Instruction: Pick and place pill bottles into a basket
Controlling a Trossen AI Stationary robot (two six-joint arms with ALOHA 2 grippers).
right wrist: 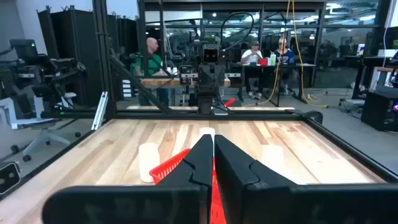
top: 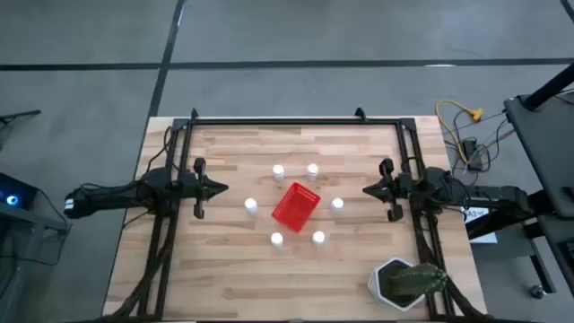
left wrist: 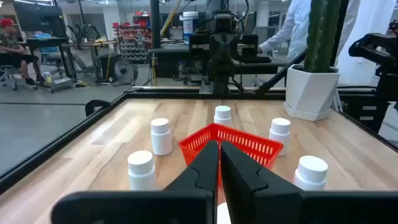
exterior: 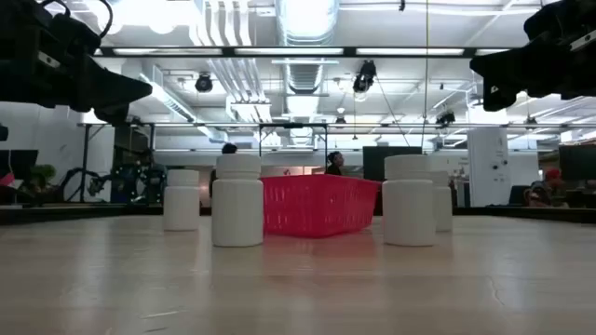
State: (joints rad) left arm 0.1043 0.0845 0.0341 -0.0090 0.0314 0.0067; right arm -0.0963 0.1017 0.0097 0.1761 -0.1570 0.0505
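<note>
Sitting mid-table, the red basket (top: 296,205) is empty w/ six bottles ringed around it, none inside: two on the far side (top: 279,171) (top: 312,170), one on its left (top: 251,205), one on its right (top: 336,205), two on the near side (top: 276,239) (top: 318,237). Left gripper (top: 221,188) hangs above the table's left side, fingers fully closed, holding nothing; right gripper (top: 368,189) mirrors it on the right side, also closed & empty. Potted plant (top: 408,283) at the near right corner.
</note>
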